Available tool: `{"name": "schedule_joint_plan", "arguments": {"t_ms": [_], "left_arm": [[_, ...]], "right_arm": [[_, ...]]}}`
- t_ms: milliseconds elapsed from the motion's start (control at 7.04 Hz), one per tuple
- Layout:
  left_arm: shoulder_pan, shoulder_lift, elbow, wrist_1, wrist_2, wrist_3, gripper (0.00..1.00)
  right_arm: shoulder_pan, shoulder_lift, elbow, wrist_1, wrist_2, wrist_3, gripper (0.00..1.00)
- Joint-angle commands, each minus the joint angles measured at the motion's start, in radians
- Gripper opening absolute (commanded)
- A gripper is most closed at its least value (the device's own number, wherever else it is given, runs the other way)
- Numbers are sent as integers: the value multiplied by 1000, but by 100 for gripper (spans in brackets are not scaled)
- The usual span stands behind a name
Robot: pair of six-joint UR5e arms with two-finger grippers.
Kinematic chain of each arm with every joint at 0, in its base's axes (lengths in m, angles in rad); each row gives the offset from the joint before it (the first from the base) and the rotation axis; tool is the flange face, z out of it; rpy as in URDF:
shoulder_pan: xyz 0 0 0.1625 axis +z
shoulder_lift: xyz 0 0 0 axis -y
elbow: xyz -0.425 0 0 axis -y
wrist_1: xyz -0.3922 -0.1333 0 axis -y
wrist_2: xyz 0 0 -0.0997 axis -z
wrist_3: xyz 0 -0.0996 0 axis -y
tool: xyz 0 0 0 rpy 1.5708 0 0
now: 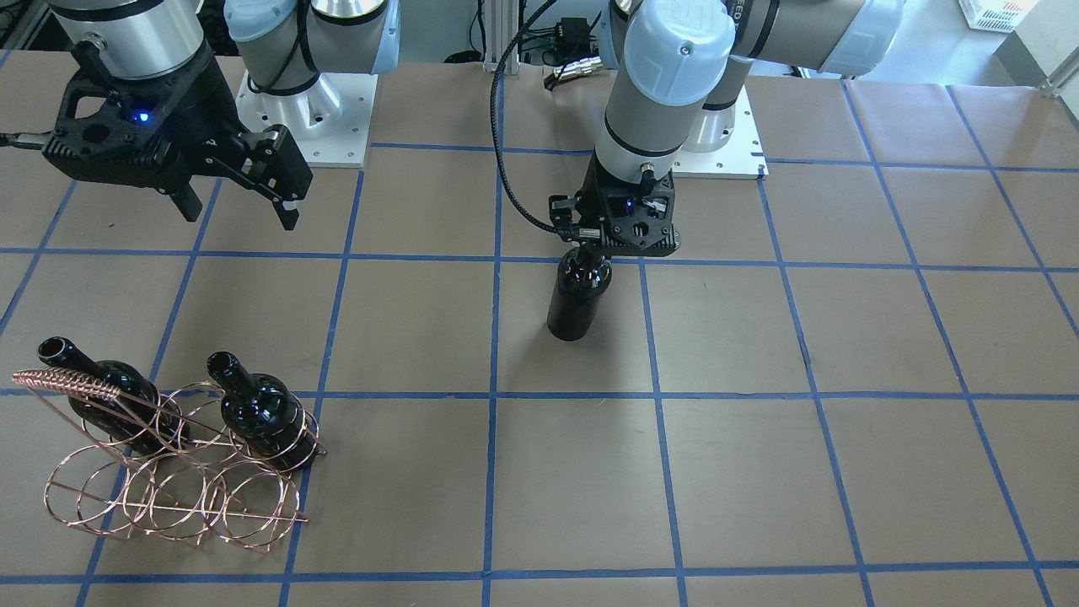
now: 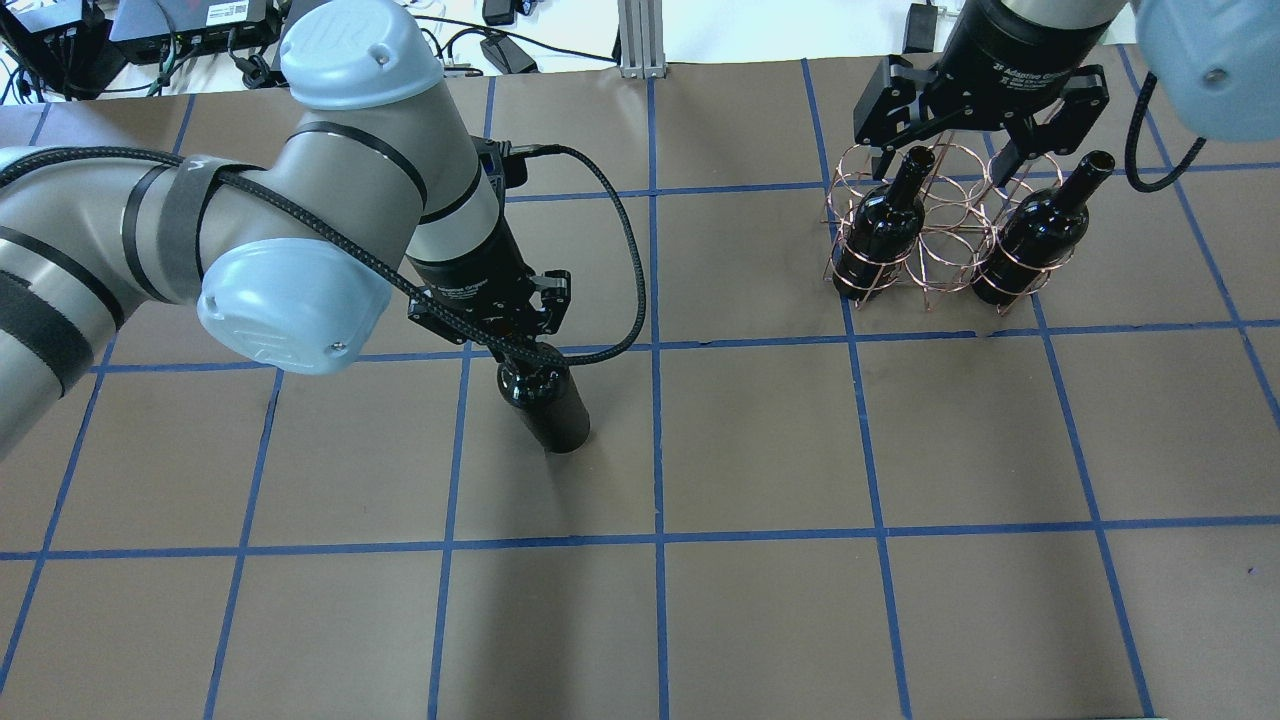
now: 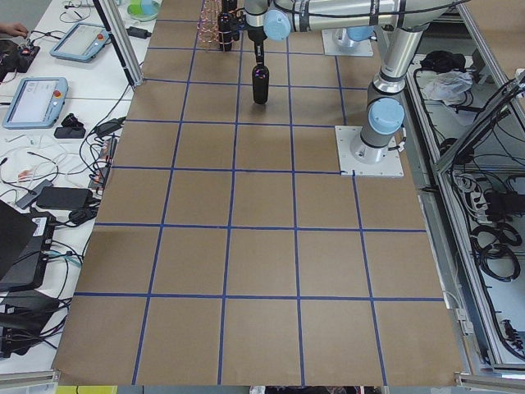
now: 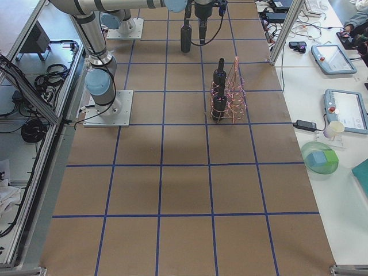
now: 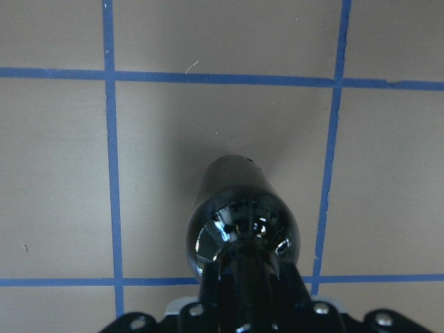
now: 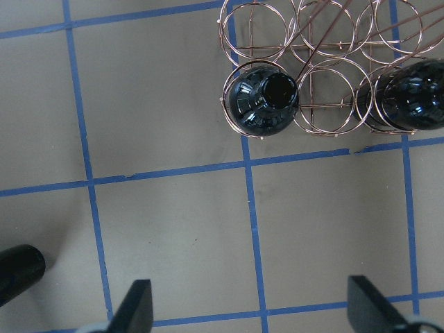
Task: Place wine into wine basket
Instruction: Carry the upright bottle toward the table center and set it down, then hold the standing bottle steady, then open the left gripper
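Observation:
A glossy black wine bottle (image 1: 578, 295) stands upright near the table's middle, also in the overhead view (image 2: 548, 408) and the left wrist view (image 5: 239, 215). My left gripper (image 1: 590, 249) (image 2: 522, 348) is shut on its neck from above, and I cannot tell whether its base touches the table. The copper wire basket (image 1: 169, 497) (image 2: 945, 215) (image 6: 326, 41) holds two more black bottles (image 2: 885, 225) (image 2: 1040, 235) in its outer hoops, with an empty hoop between them. My right gripper (image 1: 240, 198) (image 2: 975, 135) (image 6: 253, 312) hangs open and empty above the basket.
Brown paper with a blue tape grid covers the table. The arm mounting plates (image 1: 303, 126) (image 1: 725, 143) sit at the robot's edge. A black cable (image 2: 625, 270) loops off the left wrist. Side benches hold tablets (image 3: 33, 98) (image 4: 330, 57) and a green bowl (image 4: 319, 158).

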Motion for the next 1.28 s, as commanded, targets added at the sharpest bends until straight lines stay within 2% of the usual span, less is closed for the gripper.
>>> {"name": "schedule_joint_plan", "arguments": {"t_ms": [0,1136], "left_arm": [[-5,6,-5,-45,-4,6,0],[-31,54,-51,-30,6,17,0]], "right_arm": [[0,0,0,0,0,-1,100],[0,0,0,0,0,-4,100]]}}
